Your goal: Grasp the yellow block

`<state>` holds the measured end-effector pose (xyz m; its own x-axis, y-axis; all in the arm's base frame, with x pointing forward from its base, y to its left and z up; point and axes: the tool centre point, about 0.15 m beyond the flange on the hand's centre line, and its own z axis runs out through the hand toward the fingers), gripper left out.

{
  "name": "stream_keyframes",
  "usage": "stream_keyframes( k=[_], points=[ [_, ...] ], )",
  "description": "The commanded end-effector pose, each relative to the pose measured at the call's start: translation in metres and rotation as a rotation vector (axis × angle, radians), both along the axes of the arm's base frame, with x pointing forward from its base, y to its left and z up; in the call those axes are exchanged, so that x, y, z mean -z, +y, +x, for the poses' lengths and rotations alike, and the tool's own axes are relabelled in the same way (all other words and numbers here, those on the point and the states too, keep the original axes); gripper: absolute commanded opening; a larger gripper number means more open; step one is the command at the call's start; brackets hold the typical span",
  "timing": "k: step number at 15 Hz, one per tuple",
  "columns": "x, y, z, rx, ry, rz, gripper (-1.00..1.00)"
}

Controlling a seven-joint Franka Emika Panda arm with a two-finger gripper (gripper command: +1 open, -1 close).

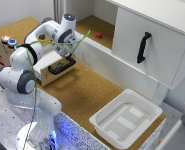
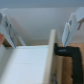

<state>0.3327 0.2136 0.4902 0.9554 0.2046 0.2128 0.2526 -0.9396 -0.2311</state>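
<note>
We saw the white robot arm [image 1: 37, 65] bent over the back part of the cork worktop [image 1: 87, 92], with its wrist above an open wooden drawer [image 1: 52, 67] that had a black handle [image 1: 62, 67] on its front. In the wrist view the two fingers [image 2: 70, 27] stood well apart, one on each side of the picture, and nothing was between them, so they were open. Under them we saw the pale front edge of the drawer and its black handle [image 2: 67, 50].

We could not find the yellow block in either picture; the arm covered much of the drawer in the exterior view, and the wrist view was too blurred to tell.

A small red block [image 1: 98, 35] lay in the open compartment of the white cabinet [image 1: 147, 35], which had a door with a black handle [image 1: 143, 47]. At the exterior view's left, coloured round buttons [image 1: 8, 41] sat on a wooden box. An empty-looking white tray [image 1: 124, 120] stood on the worktop at the exterior view's right, well apart from the arm.
</note>
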Motion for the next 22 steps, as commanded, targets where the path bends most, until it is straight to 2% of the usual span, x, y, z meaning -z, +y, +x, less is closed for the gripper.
stream_keyframes(
  k=[1,5,7,9,12,17,22],
  points=[
    [-0.034,0.09,0.012,-0.197,0.053,-0.188,1.0],
    [-0.039,0.15,0.003,-0.377,0.016,-0.28,1.0],
    [-0.032,0.183,-0.005,-0.469,-0.002,-0.366,1.0],
    [-0.019,0.205,-0.009,-0.526,0.009,-0.423,1.0],
    [-0.002,0.232,-0.01,-0.588,0.041,-0.423,1.0],
    [0.014,0.259,-0.018,-0.635,0.061,-0.505,1.0],
    [0.037,0.266,-0.021,-0.589,0.121,-0.518,1.0]
  ],
)
